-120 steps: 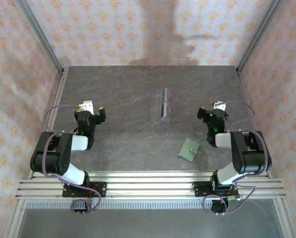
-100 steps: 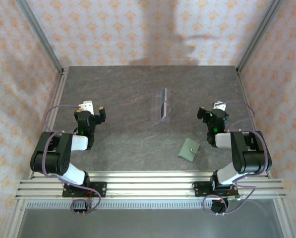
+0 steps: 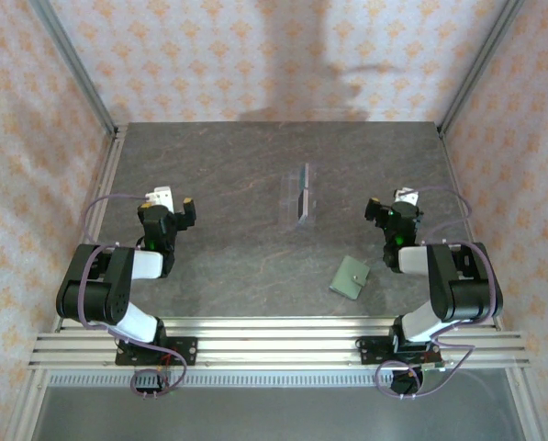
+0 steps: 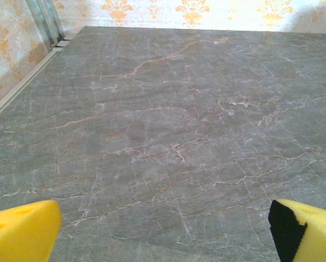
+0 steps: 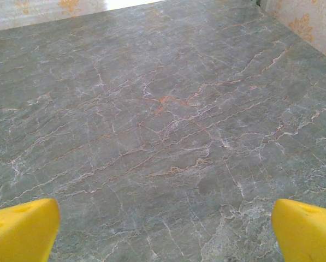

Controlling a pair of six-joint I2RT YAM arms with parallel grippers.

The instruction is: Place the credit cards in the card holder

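Released left pincer (image 3: 174, 202) and right pincer (image 3: 388, 204) flank the clear plastic stand (image 3: 289, 198) propping dark thin credit cards (image 3: 303, 197) upright, likely for easy pinching; sage-green folding card holder (image 3: 350, 277) lies near the stand.

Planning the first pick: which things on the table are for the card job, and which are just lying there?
For the job:
- cards, upright in the clear stand
- green wallet, lying flat

Just lying about:
- clear stand, only holding the cards
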